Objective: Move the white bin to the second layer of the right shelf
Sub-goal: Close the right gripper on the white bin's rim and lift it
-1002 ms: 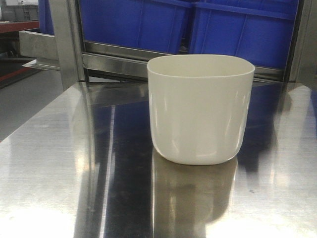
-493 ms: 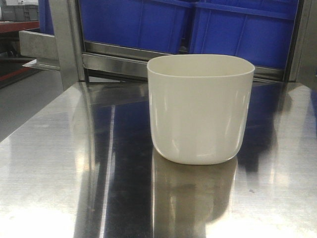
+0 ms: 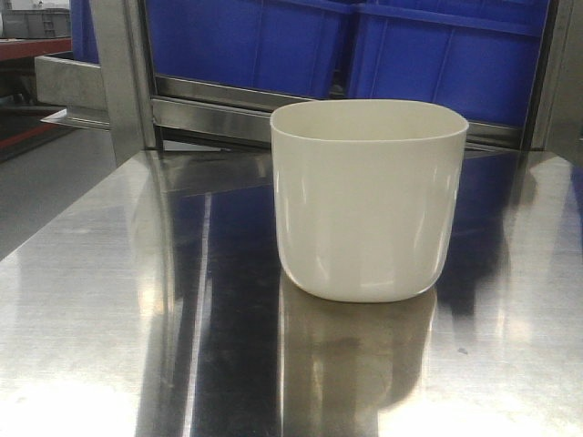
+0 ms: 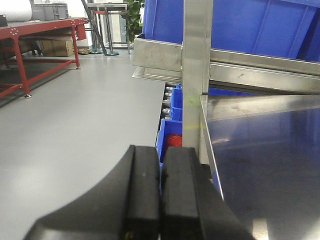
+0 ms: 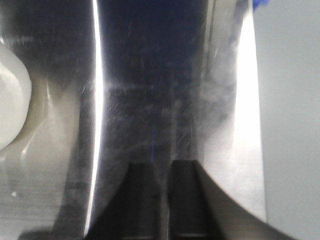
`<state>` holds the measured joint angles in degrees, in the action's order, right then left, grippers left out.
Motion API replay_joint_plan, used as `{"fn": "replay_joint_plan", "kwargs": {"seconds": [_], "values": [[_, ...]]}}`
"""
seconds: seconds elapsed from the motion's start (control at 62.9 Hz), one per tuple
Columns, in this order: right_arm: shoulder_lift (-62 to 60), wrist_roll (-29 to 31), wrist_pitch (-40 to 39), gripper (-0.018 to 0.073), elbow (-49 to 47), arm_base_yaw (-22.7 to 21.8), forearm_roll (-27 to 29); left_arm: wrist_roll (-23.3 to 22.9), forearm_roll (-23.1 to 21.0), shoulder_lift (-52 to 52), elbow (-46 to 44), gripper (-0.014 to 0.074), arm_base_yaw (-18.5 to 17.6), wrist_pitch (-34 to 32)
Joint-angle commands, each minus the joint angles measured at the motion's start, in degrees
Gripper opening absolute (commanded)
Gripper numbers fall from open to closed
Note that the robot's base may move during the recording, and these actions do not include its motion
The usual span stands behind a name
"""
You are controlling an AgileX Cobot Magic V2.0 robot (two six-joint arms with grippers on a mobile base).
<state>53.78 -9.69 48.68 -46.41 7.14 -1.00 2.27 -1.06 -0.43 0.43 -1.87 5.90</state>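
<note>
Squarely in the front view: white bin, upright, mouth open, no contents showing over the rim, resting on the polished steel surface and set back from its near edge. Looks light and stiff, a thin hard plastic shell. Glossy and smooth-walled too, so probably slippery, with no handle or lip to hook. Tapers toward a rounded base, so likely to slide down out of any squeeze low on the outer walls. Better taken at the rim, one finger inside and one outside a wall, or else clasped between both arms high on opposite sides. Untouched by either arm. Appears in the right wrist view only as a pale curve at the left edge, beside and apart from the right pincer, fingers drawn together with just a thin dark seam between, pinching nothing, over bare steel. Left pincer likewise pressed together and empty, out past the surface's left edge with grey floor beyond. Behind the bin, a steel rack loaded with blue crates. A roller-lane shelf level to be made out in the left wrist view, below the steel surface.
</note>
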Motion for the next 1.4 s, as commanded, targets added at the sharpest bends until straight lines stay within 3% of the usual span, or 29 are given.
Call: {"fn": "replay_joint_plan", "kwargs": {"seconds": [0.0, 0.095, 0.223, 0.588, 1.383], "values": [[4.4, -9.5, 1.6, 0.0332, -6.8, 4.8, -5.6, -0.3, -0.4, -1.2, 1.5, 0.0085, -0.4, -4.7], [8.7, -18.7, 4.8, 0.0340, -12.5, 9.8, -9.9, -0.3, -0.4, -1.2, 1.5, 0.0085, -0.4, -4.7], [15.1, -26.8, 9.2, 0.0340, -20.7, 15.3, -11.0, -0.3, -0.4, -1.2, 1.5, 0.0085, -0.4, -4.7], [31.9, -28.0, 21.6, 0.0340, -39.4, 26.3, -11.0, -0.3, -0.4, -1.2, 1.5, 0.0085, -0.4, -4.7], [41.1, -28.0, 18.5, 0.0340, -41.0, 26.1, -11.1, -0.3, -0.4, -1.2, 1.5, 0.0085, -0.4, -4.7]]}}
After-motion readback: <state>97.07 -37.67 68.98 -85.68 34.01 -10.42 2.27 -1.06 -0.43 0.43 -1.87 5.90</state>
